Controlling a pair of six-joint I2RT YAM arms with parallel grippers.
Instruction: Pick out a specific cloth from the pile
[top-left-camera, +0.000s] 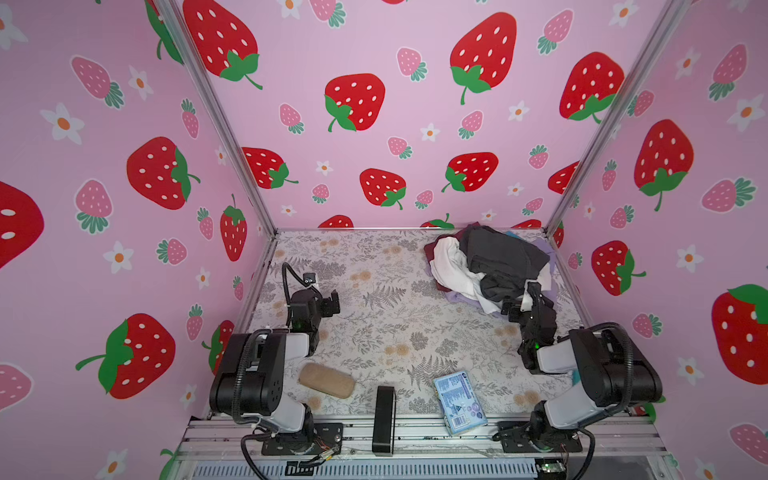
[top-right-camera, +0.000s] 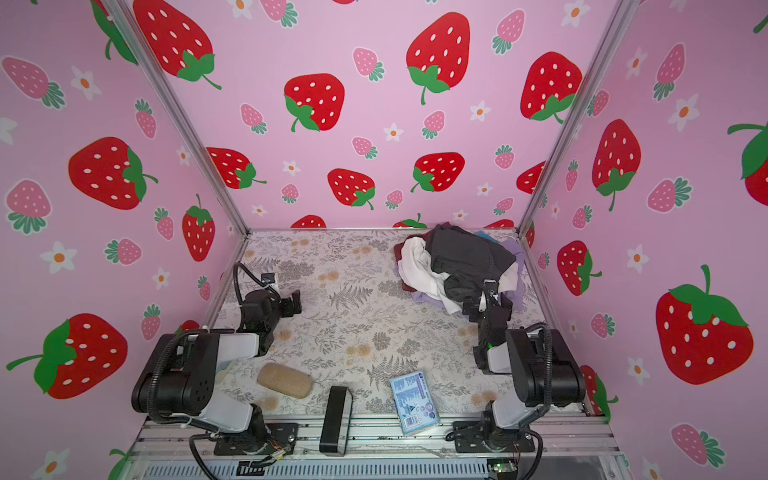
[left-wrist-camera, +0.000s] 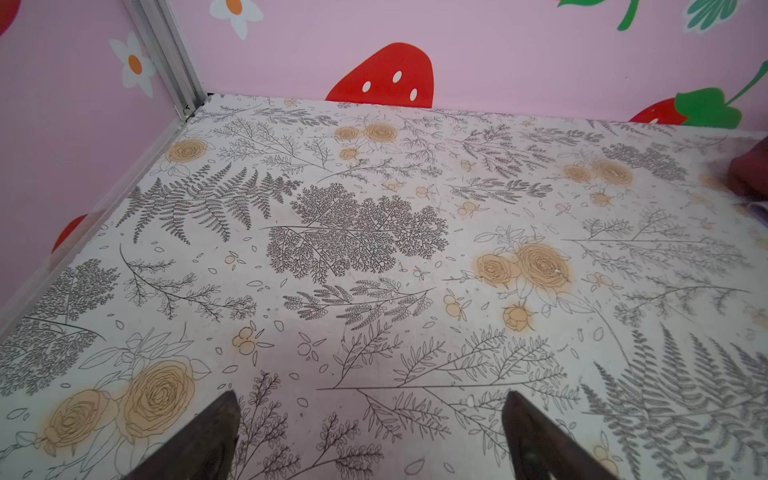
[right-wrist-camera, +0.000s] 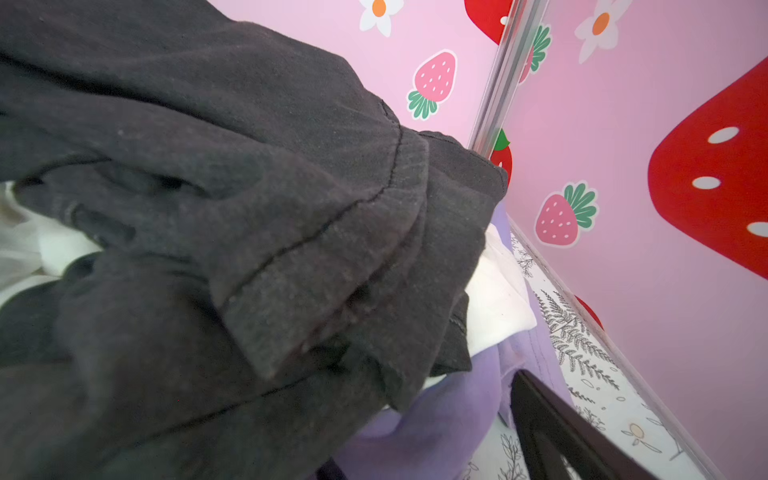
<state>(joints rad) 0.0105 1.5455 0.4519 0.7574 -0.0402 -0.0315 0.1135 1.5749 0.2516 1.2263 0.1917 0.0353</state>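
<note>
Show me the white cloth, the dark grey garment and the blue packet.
white cloth (top-left-camera: 451, 266), top view, its wrinkled middle.
dark grey garment (top-left-camera: 503, 255), top view, its broad upper face.
blue packet (top-left-camera: 459, 402), top view, its printed face.

White cloth (top-left-camera: 451, 266) crumpled, partly under dark grey garment, in pile (top-left-camera: 505, 253), far right corner.

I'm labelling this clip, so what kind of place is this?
Probably a robot test booth: pink strawberry-print walls on a metal frame, a floral-patterned tabletop, and two fixed arms beside a pile of clothes.
</note>
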